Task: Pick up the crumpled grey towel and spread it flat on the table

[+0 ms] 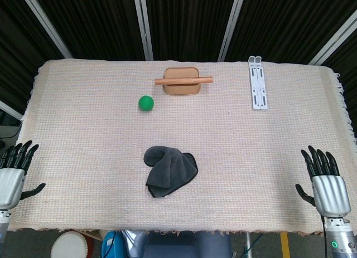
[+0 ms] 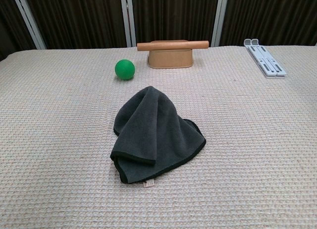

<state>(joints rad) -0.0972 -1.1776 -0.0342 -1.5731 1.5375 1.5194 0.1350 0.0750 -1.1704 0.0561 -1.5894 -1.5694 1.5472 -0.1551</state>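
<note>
- The towel (image 1: 170,170) (image 2: 156,132) lies crumpled on the cloth-covered table (image 1: 83,157) (image 2: 49,140), a little toward the near edge and roughly midway between the two sides.
- It is dark grey, bunched into a rounded hump at its far end and folded over itself toward the near end, with a dark stitched border along the lower fold. A small pale tag shows at its near edge in the chest view.
- Neither hand touches it; both are well apart from it, at the near corners of the table.
- The left hand (image 1: 14,171) sits at the table's near left edge, fingers straight and spread, thumb held out to the side, holding nothing.
- The right hand (image 1: 323,180) sits at the near right edge, likewise with fingers straight and apart, thumb out, holding nothing.
- The chest view shows neither hand.
- A green ball (image 1: 146,103) (image 2: 125,69) rests beyond the towel, slightly to the left, apart from it.
- Further back, near the far edge, stands a tan box (image 1: 181,82) (image 2: 171,57) with a wooden rod (image 1: 183,80) (image 2: 172,45) lying across its top, the rod's ends reaching past the box on both sides.
- At the far right lies a white slotted bracket (image 1: 257,82) (image 2: 264,57), flat on the cloth, running from the far edge toward the near side.
</note>
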